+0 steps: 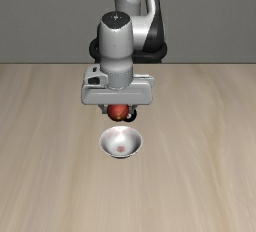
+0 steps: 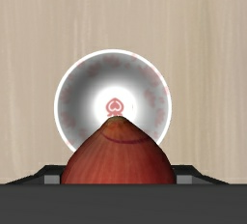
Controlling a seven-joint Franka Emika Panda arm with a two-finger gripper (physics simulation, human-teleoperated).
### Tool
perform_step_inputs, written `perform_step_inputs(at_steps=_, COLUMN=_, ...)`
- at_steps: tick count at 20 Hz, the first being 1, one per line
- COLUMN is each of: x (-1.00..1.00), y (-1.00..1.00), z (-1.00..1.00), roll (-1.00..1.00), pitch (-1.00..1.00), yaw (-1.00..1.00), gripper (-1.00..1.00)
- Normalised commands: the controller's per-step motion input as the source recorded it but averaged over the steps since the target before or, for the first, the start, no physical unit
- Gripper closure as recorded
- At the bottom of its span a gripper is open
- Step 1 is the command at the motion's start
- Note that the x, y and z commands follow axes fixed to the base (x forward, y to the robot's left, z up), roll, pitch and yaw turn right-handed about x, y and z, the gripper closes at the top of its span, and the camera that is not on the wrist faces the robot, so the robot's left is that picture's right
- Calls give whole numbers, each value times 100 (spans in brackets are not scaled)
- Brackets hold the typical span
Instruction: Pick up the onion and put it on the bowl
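Onion first: we hold the reddish-brown, pointed onion (image 1: 118, 113) between the two fingers of our gripper (image 1: 118, 107), under the grey-and-white wrist housing. In the wrist view the dark fingers (image 2: 44, 177) flank the bulb on both sides and press against it. The pincer is closed only as far as the onion's width allows, and it grips nothing else.

In the exterior view the onion hangs clear of the pale wooden table (image 1: 40, 176). The round, white bowl (image 1: 108, 142) stands on that table at about six o'clock from the onion and just beside it, with a thin strip of table showing between the two. We see a reddish pattern on the bowl's inside.

In the wrist view the onion's pointed tip reaches almost to the middle of the bowl, and the bowl's bright rim rings the space beyond the tip. We cannot tell from these views how high above the bowl the onion is.

At twelve o'clock from the gripper in the exterior view, the white and black arm (image 1: 135, 11) rises in front of a plain grey wall (image 1: 40, 16).
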Motion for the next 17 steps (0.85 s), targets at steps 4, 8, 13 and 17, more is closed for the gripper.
perform_step_inputs(at_steps=4, x=75, y=25, z=0, roll=0, pitch=0, yaw=0, gripper=100)
perform_step_inputs(at_steps=8, x=0, y=0, z=0, roll=0, pitch=0, yaw=0, gripper=-100)
perform_step_inputs(at_steps=13, x=0, y=0, z=0, roll=0, pitch=0, yaw=0, gripper=-100)
perform_step_inputs(at_steps=17, x=0, y=0, z=0, roll=0, pitch=0, yaw=0, gripper=-100)
